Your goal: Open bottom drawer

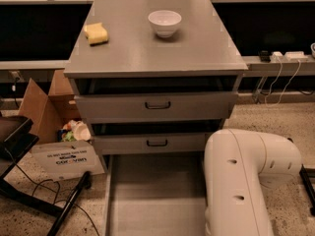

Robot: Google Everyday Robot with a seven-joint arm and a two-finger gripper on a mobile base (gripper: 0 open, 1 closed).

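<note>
The bottom drawer [152, 195], a plain grey metal tray, stands drawn well out beneath the mid-sized grey drawer [156, 142], its front panel below the view's lower edge, so the opening looks nearly complete. The robot's bulky white arm [246, 181] overhangs the tray's right side; the tool is out of view, perhaps at the hidden handle, and whether it is open or closed cannot be told. A further pull could jam the tray at its stops, or the arm could catch the tray wall, jolting the white ceramic bowl [165, 22] on the grey worktop [157, 53].
</note>
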